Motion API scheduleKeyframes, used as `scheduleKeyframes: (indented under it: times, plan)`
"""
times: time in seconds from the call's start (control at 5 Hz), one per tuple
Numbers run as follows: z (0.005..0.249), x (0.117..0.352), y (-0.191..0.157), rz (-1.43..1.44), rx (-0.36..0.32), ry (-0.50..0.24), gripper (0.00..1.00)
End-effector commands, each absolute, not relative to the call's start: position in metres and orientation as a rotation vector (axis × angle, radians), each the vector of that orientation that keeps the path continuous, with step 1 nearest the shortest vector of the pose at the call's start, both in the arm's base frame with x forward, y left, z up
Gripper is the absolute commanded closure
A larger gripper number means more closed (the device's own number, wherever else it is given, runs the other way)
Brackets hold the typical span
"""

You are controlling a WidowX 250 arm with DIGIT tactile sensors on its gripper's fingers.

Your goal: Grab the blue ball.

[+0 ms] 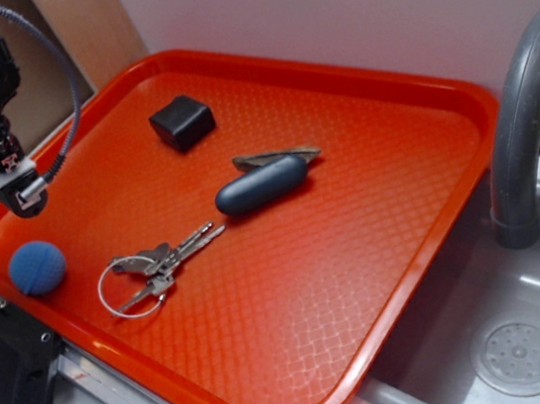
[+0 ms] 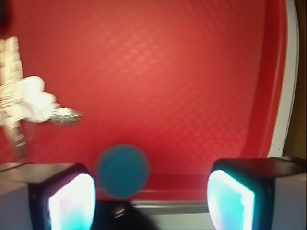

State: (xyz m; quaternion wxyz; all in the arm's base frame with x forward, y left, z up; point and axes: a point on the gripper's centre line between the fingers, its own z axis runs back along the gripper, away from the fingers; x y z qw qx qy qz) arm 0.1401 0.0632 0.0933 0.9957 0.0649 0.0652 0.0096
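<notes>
The blue ball (image 1: 37, 268) is seen on the red tray (image 1: 356, 250) at its left corner, beside the keys (image 1: 154, 267). The gripper (image 1: 22, 190) is held above that corner with its jaws apart, nothing between them.

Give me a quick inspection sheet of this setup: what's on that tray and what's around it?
Surface: orange tray, textured.
Job's things: blue ball near the tray's edge, untouched.
Clutter: black block, navy capsule, keys on a ring, a dark flat piece behind the capsule.
Gripper: gripper above the tray, open, ball between the fingers in the wrist view.
Cables: black cable on the arm.
Surroundings: grey faucet, sink drain.
</notes>
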Motion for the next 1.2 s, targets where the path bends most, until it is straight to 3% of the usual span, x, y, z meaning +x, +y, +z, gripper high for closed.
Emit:
scheduleKeyframes:
  times: [0.0, 0.2, 0.4, 0.8, 1.0]
  plan:
    - [0.055, 0.120, 0.066, 0.036, -0.045, 0.175, 0.00]
    - [0.051, 0.118, 0.046, 0.005, -0.125, 0.179, 0.00]
    - [0.044, 0.115, 0.033, -0.020, -0.100, 0.208, 0.00]
    - [0.035, 0.126, 0.017, -0.040, -0.153, 0.251, 0.00]
    - [0.034, 0.125, 0.010, -0.021, -0.126, 0.261, 1.00]
